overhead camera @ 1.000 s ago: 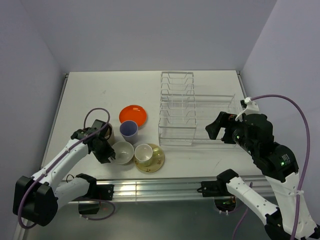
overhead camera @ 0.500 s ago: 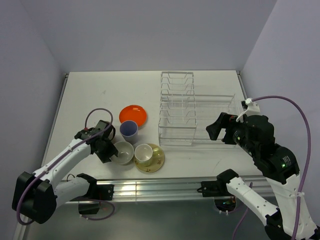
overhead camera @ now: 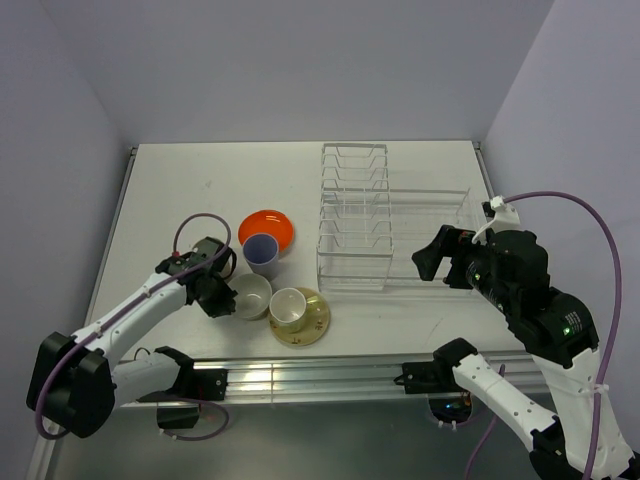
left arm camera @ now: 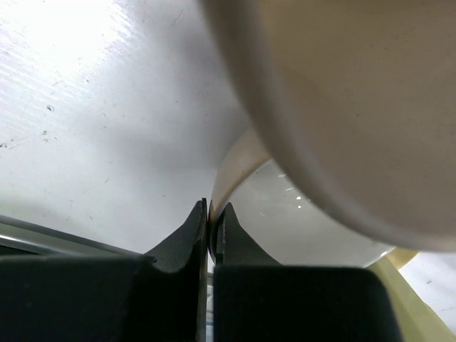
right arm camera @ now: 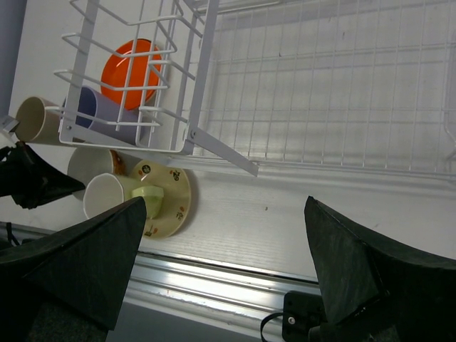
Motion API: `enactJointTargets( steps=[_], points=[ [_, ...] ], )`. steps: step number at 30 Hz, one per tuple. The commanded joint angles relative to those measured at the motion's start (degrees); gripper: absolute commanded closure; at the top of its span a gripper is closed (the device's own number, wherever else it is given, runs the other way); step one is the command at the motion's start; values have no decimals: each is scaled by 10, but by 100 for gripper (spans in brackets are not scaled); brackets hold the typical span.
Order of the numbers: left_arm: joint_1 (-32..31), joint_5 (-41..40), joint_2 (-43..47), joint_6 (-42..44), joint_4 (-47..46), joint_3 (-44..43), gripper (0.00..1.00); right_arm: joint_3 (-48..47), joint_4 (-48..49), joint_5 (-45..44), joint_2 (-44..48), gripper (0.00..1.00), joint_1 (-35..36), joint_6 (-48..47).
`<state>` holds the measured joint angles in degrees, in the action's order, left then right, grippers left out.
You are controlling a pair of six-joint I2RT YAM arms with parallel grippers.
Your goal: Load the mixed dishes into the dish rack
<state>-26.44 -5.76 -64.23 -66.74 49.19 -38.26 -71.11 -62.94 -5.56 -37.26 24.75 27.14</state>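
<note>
Status: loading not begun. The rack (overhead camera: pixel 352 200) on the right half of the table (overhead camera: pixel 180 190) holds no dishes.

All six items sit from mid-depth to the near edge, left of centre:
- plate (overhead camera: pixel 266 228)
- lavender cup (overhead camera: pixel 258 256)
- tan cup (right arm camera: pixel 35 117)
- bowl (overhead camera: pixel 250 296)
- green cup (overhead camera: pixel 288 306) on the saucer (overhead camera: pixel 318 318)

Left gripper (left arm camera: pixel 211 210): fingers pinched together on a thin cream wall, by my reading the bowl's rim. The bowl rests on the table.

Right gripper (right arm camera: pixel 225 206): fingers wide apart, holding nothing, hovering near the rack's near right side.

Markings: no legible writing; the saucer carries only small floral print.
</note>
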Motion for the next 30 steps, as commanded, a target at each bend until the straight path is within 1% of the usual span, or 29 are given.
enactJointTargets(
  steps=[1,5,9,11,14,16,18,19,21,22,26,28,29,30],
  points=[
    [-5,13,9,6,65,3,100,2,32,-6,2,0,-1,-10],
    [-5,9,57,0,121,-8,100,3,33,-3,0,0,-1,-11],
    [-5,20,124,-1,182,-27,100,-3,33,8,-7,0,-1,-16],
    [-6,38,140,13,207,-48,100,-8,33,17,-12,0,-1,-22],
    [-6,51,165,11,253,-81,100,-18,24,19,-26,1,-1,-25],
    [-6,53,184,9,267,-107,100,-28,9,10,-41,3,-1,-30],
    [-5,74,196,12,282,-128,100,-46,-4,7,-58,5,0,-34],
    [-5,80,197,18,287,-153,100,-53,-8,5,-63,7,1,-37],
    [-5,96,199,27,291,-185,100,-75,-10,0,-76,8,3,-40],
    [-5,100,200,32,293,-220,100,-84,-12,-1,-81,9,6,-42],
    [-6,137,205,41,267,-297,100,-156,-21,9,-112,9,7,-44],
    [-5,173,210,24,226,-319,100,-190,-37,30,-143,9,7,-35],
    [-6,184,211,17,206,-323,100,-228,-43,41,-156,9,7,-33],
    [-6,215,215,10,181,-323,100,-249,-57,69,-183,10,7,-31]
  ],
)
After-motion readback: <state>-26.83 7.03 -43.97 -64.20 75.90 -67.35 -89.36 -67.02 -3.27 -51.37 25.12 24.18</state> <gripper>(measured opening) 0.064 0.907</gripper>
